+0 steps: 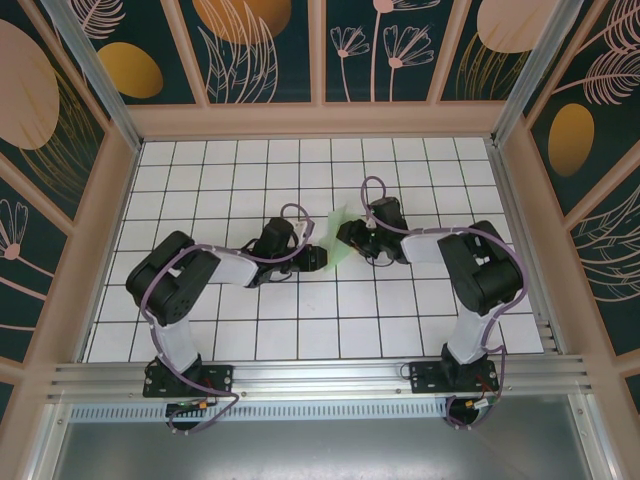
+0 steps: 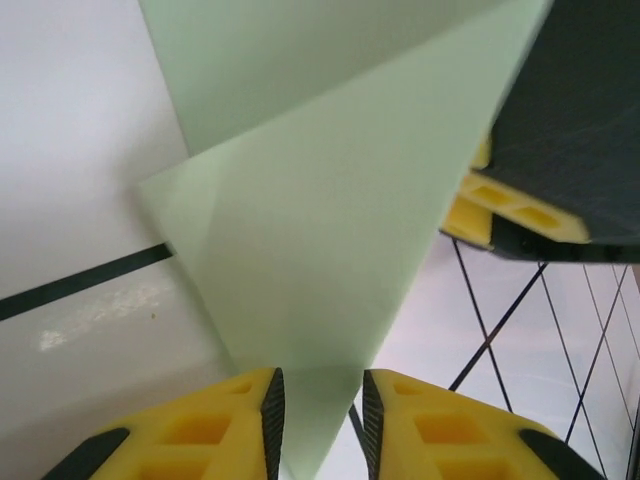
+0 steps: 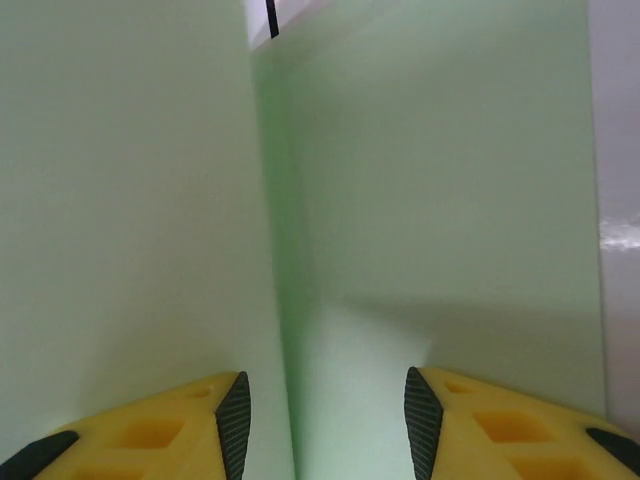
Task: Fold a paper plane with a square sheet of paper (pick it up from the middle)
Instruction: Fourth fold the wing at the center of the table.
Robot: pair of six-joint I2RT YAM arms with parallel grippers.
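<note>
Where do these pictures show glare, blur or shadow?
Left wrist: the paper is slightly soft, and a pale glare smear lies on the floor tile. Right wrist: the paper is blurred, with a soft shadow low down. Top external: sharp, evenly lit.

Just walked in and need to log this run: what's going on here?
Two robot arms are working a pale green sheet of paper, already partly folded, over the middle of the tiled table. The left tool has a pointed corner between its jaws, which stand apart. The right tool straddles a crease, also open. The folding looks unfinished.
</note>
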